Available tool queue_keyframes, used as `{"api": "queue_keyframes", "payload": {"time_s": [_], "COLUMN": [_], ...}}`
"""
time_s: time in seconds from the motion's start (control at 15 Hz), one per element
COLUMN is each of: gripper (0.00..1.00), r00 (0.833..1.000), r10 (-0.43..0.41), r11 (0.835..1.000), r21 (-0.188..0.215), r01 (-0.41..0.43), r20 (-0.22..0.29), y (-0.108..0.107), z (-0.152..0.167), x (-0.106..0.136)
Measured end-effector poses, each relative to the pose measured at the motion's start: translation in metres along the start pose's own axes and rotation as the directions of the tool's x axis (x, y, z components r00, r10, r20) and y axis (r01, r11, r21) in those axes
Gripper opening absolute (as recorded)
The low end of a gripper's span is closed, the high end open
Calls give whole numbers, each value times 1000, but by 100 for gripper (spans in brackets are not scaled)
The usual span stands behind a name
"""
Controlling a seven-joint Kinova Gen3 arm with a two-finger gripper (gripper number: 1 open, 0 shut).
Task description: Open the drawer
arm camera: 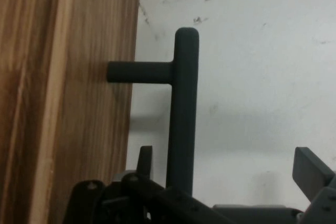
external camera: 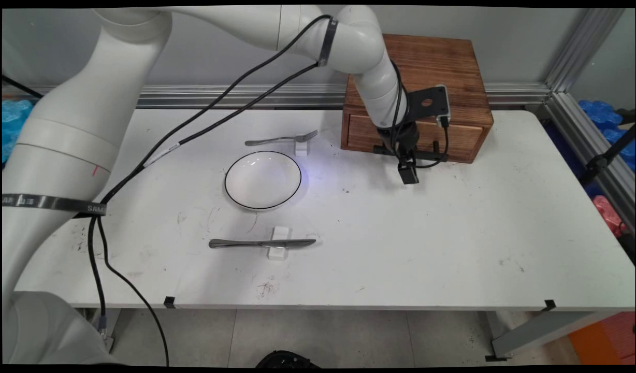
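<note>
Drawer handle (arm camera: 184, 108) stands between the spread fingers (arm camera: 311, 170) (untouched).

From above the near side we looked down across the whole bench (external camera: 401, 248) toward the back wall. Our second camera rode on the hand, very close, facing along the end effector (arm camera: 226, 174). Both views shared the wooden drawer box (external camera: 427, 67) and its dark handle (arm camera: 184, 108).

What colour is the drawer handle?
Matte black handle, clearest in the hand view, against the brown wooden drawer.
</note>
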Motion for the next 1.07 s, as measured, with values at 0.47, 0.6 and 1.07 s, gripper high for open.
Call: {"api": "queue_keyframes", "payload": {"time_s": [0.47, 0.6, 1.07], "gripper": [100, 100, 100], "r00": [1000, 1000, 1000], "r10": [-9, -11, -21], "r11": [1000, 1000, 999], "r21": [-7, -10, -27], "r01": [9, 11, 21], "r20": [12, 14, 21], "y": [6, 8, 21], "z": [6, 7, 5], "x": [-6, -7, -9]}}
